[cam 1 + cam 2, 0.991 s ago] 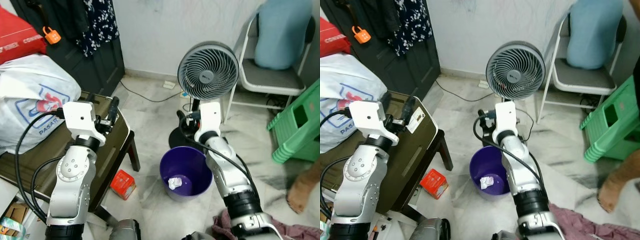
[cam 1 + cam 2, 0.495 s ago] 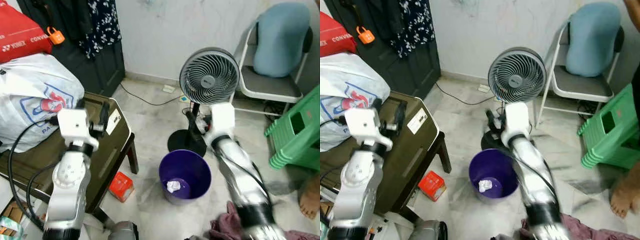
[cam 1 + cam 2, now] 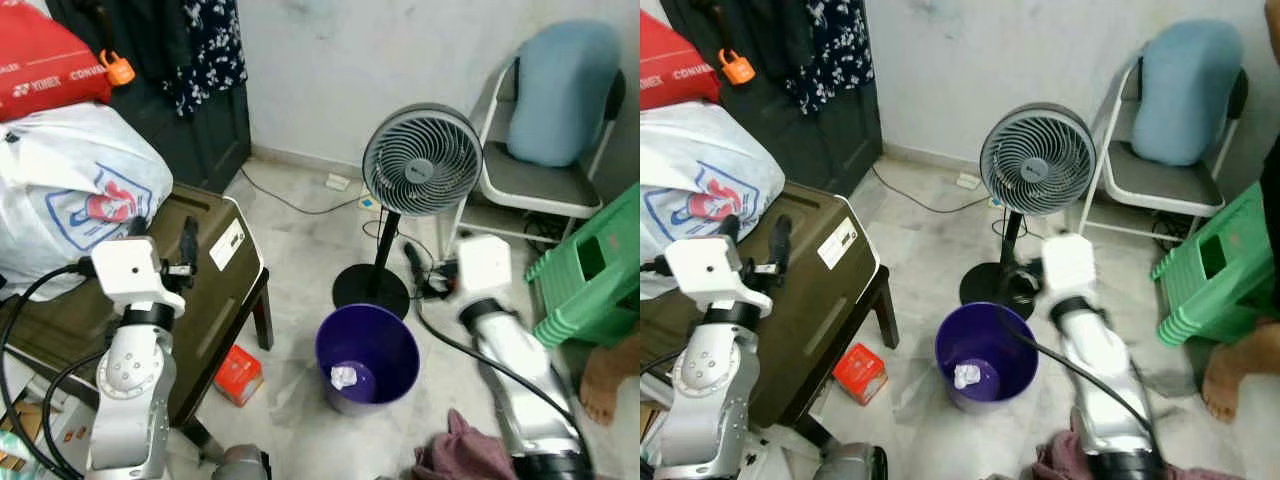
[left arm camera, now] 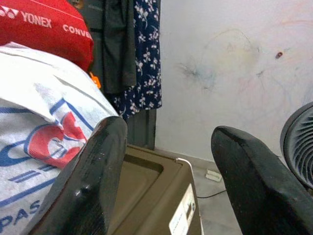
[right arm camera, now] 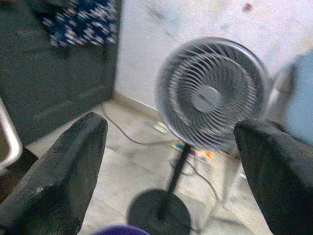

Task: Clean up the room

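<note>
A purple bin [image 3: 367, 353] is seen on the floor [image 3: 300, 240] in front of a standing fan [image 3: 421, 163], with crumpled paper [image 3: 343, 377] inside. The left gripper [image 4: 166, 161] is held over a brown case [image 3: 215, 275], jaws wide, nothing gripped. The right gripper [image 5: 171, 161] is raised beside the fan, jaws spread wide too. A red box [image 3: 238, 372] is left nearby.

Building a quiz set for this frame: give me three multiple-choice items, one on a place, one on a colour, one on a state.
1. Where is the crumpled paper?
A. in the bin
B. on the chair
C. on the stool

2. What colour is the bin?
A. green
B. purple
C. red

3. How are the left gripper's fingers?
A. shut on a bag
B. shut empty
C. open

Answers: 1 A, the white wad lies on the bin's floor. 2 B, its wall and rim are purple. 3 C, the left wrist view shows a wide gap with nothing between.
</note>
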Controlling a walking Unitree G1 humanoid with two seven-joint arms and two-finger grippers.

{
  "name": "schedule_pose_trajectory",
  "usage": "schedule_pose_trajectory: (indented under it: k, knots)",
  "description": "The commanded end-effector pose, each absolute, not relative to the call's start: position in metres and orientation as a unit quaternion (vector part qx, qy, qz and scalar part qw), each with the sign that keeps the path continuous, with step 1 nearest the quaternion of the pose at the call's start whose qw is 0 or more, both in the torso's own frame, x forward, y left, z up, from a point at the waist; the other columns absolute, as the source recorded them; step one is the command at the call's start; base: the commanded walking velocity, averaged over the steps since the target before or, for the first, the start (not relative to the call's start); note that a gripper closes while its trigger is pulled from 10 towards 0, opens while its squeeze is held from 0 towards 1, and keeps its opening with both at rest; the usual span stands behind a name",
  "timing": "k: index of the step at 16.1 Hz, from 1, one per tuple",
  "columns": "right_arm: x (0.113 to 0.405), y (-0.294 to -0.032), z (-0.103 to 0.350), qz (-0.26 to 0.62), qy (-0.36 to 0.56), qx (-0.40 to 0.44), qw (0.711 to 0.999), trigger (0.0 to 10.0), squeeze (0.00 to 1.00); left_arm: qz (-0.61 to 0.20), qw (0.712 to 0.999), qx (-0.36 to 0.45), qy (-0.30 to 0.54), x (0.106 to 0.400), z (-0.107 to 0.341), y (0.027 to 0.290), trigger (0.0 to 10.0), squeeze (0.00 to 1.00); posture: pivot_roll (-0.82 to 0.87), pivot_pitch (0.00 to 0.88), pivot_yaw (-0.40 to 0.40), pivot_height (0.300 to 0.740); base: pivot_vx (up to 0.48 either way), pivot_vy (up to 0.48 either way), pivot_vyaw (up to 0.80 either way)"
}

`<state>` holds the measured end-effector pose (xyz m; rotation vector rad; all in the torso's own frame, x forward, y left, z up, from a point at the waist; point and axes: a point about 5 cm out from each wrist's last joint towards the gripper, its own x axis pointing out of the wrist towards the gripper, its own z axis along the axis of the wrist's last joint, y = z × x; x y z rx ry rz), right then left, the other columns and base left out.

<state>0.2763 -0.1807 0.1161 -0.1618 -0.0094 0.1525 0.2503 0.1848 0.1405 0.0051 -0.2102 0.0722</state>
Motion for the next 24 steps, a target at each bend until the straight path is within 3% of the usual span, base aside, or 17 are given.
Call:
schedule_pose_trajectory:
  k: [1,4,8,10,12,17,22,24]
  knots:
    - [0.29,-0.176,0.144,0.073,-0.051,-0.081,0.993,10.0,0.0,0.019,0.992,0.003,-0.121,0.254,0.149,0.177,10.0,0.0,0.08,0.0,-0.037,0.74,0.0,0.0,0.0]
    - [0.319,-0.145,0.179,0.082,-0.116,-0.052,0.989,10.0,0.0,0.012,0.992,-0.006,-0.122,0.256,0.149,0.177,10.0,0.0,0.06,0.0,-0.017,0.74,0.0,0.0,0.0]
    - [0.332,-0.125,0.172,0.077,-0.116,-0.028,0.99,10.0,0.0,-0.012,0.993,-0.016,-0.114,0.258,0.148,0.168,10.0,0.0,0.05,0.0,0.013,0.74,0.0,0.0,0.0]
    - [0.318,-0.13,0.153,0.075,-0.085,-0.006,0.994,10.0,0.0,-0.03,0.993,-0.02,-0.111,0.258,0.148,0.161,10.0,0.0,0.03,0.0,0.01,0.74,0.0,0.0,0.0]
    - [0.29,-0.155,0.144,0.066,-0.062,-0.019,0.996,10.0,0.0,-0.024,0.993,-0.046,-0.102,0.257,0.144,0.157,10.0,0.0,-0.02,0.0,0.018,0.74,0.0,0.0,0.0]
    - [0.254,-0.186,0.137,0.018,-0.04,-0.051,0.998,10.0,0.0,-0.044,0.995,-0.046,-0.08,0.262,0.135,0.142,10.0,0.0,-0.11,0.0,0.07,0.74,0.0,0.0,0.0]
    - [0.256,-0.148,0.138,0.049,-0.05,-0.04,0.997,10.0,0.0,-0.026,0.997,-0.041,-0.061,0.262,0.134,0.157,10.0,0.0,-0.07,0.0,0.112,0.74,0.0,0.0,0.0]
    - [0.261,-0.144,0.137,0.052,-0.049,-0.052,0.996,10.0,0.0,-0.038,0.997,-0.039,-0.061,0.263,0.132,0.154,10.0,0.0,-0.07,0.0,0.111,0.74,0.0,0.0,0.0]
